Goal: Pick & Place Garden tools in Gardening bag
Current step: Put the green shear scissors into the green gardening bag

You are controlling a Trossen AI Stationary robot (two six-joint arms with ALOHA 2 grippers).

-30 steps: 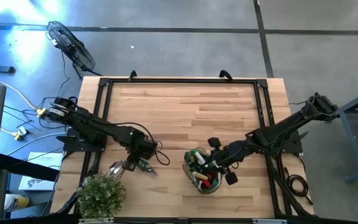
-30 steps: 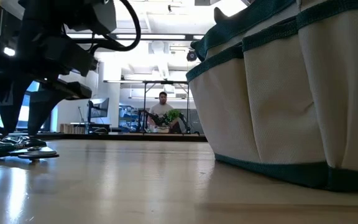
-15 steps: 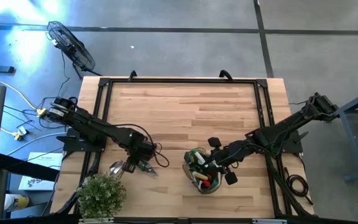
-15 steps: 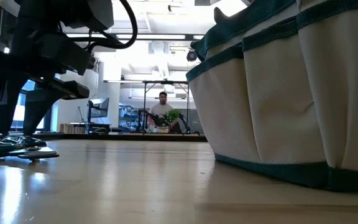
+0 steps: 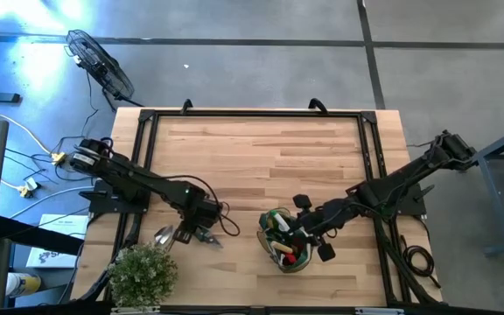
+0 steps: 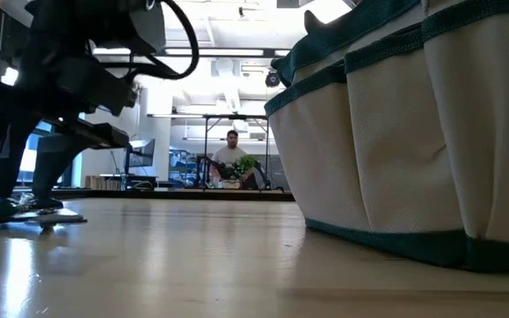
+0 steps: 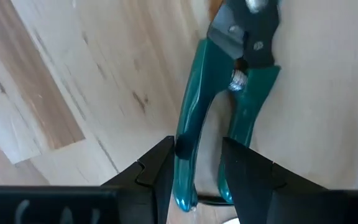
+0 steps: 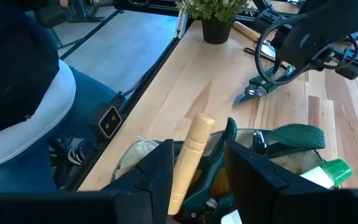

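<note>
The left gripper (image 7: 194, 162) hangs over the green-handled pruners (image 7: 219, 118) lying on the table (image 5: 261, 149) near the potted plant (image 5: 143, 273). Its fingers stand apart, seemingly straddling one handle, the tool's long axis running straight ahead of them. The right gripper (image 8: 194, 165), parted around a wooden handle (image 8: 187, 158), waits at the gardening bag (image 5: 285, 241)

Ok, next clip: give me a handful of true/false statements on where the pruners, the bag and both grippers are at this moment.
1. The pruners lie on the table. True.
2. The left gripper straddles one teal pruner handle. True.
3. The gardening bag is empty. False: tools already stand in it.
4. The right gripper hovers by the potted plant. False: it is at the bag's mouth, around a wooden handle.
5. The pruners are inside the bag. False: they lie on the table.
</note>
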